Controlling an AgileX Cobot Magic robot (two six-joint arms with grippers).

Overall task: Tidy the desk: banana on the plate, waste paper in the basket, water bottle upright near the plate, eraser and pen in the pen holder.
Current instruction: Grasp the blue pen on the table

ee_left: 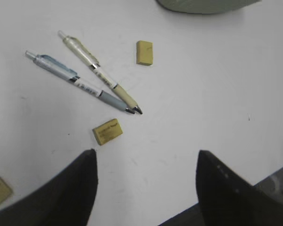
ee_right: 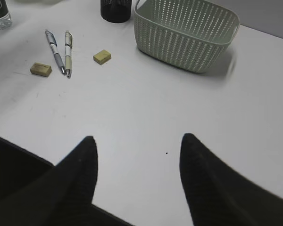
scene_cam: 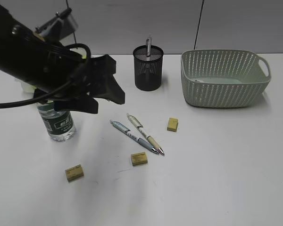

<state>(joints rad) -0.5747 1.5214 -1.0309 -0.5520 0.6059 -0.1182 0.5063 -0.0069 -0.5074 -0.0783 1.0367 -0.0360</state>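
Since both pens (scene_cam: 137,134) lie loose on the worktop (scene_cam: 217,169), the left pincer (ee_left: 144,188) hovers released above them; the right pincer (ee_right: 137,176) gapes empty.

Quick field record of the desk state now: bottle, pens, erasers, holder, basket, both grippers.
water bottle: upright, under the left arm
pens: two loose on the desk, tips converging
erasers: three, loose
pen holder: one pen in it
basket: contents unclear
left gripper: open, empty
right gripper: open, empty
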